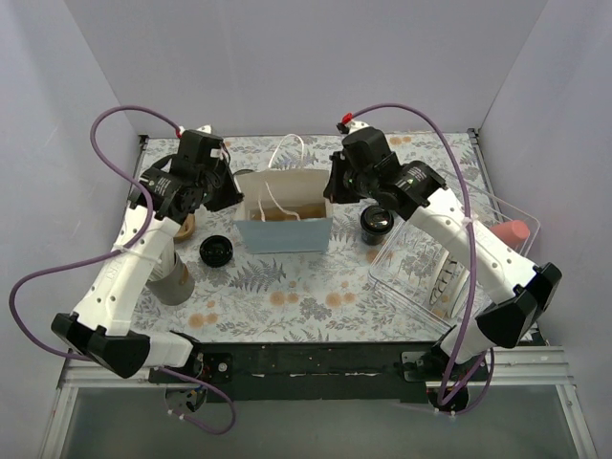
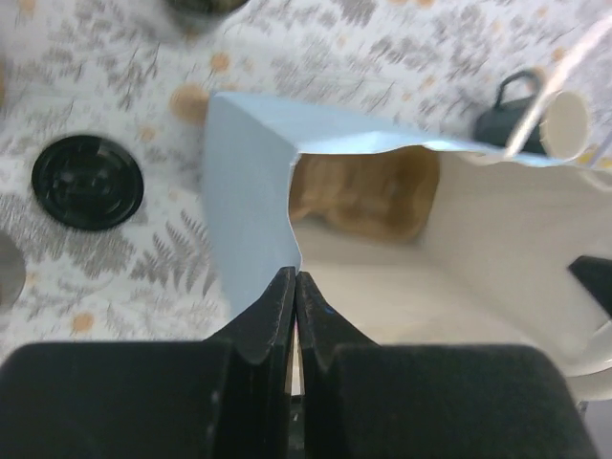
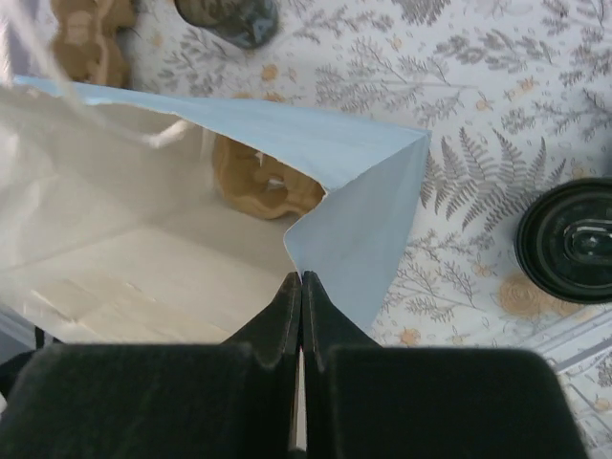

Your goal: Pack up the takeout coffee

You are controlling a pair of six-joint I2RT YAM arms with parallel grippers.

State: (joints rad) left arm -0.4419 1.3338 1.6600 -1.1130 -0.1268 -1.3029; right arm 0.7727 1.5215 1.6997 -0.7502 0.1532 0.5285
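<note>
coffee cup (image 2: 86, 182) near right hand, outside bag (image 2: 244, 206), left hand and right hand (image 3: 302, 283) pinching bag rim, floral tabletop (image 1: 287, 298), pale walls (image 1: 306, 67)

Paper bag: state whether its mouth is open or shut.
Open: left gripper and right gripper pinch opposite rims of the paper bag; its pale inside shows.

Here stand one takeout coffee (image 1: 217, 251), one mug (image 2: 505, 107), one grey cup (image 1: 174, 283), one bag (image 1: 284, 234) and one bin (image 1: 402, 273).

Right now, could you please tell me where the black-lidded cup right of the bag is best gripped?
The cup stands upright, lid up, apart from the bag, so probably come straight down and grip across its round lid rim.
</note>
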